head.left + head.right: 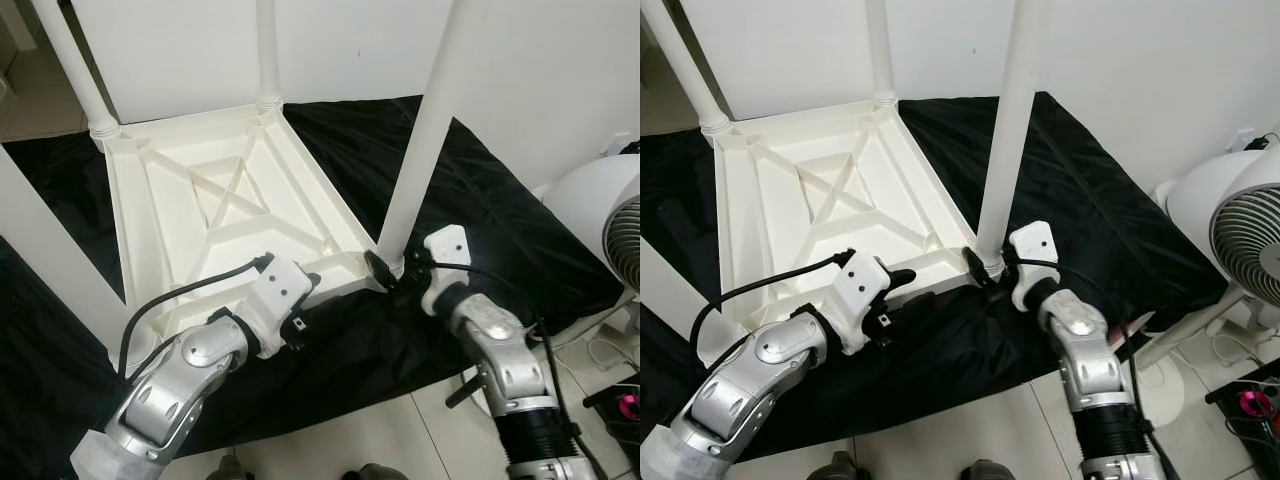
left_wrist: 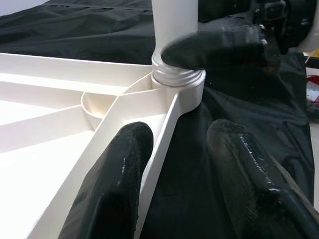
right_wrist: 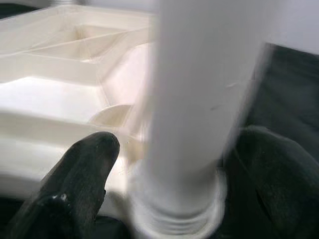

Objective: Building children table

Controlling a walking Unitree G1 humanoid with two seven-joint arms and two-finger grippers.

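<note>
Right gripper, fingers open around the upright white table leg at its threaded socket, is noted nearest; left gripper, fingers spread, straddles the upturned tabletop rim beside it.

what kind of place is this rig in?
Probably a room in a home, work done on a raised surface. A white plastic table lies upside down on a black sheet spread over a worktable above pale floor tiles, by a plain white wall, with a white fan beside it.

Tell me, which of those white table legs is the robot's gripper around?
The near-right corner leg: the right gripper's fingers straddle its threaded base. The other legs stand untouched.
</note>
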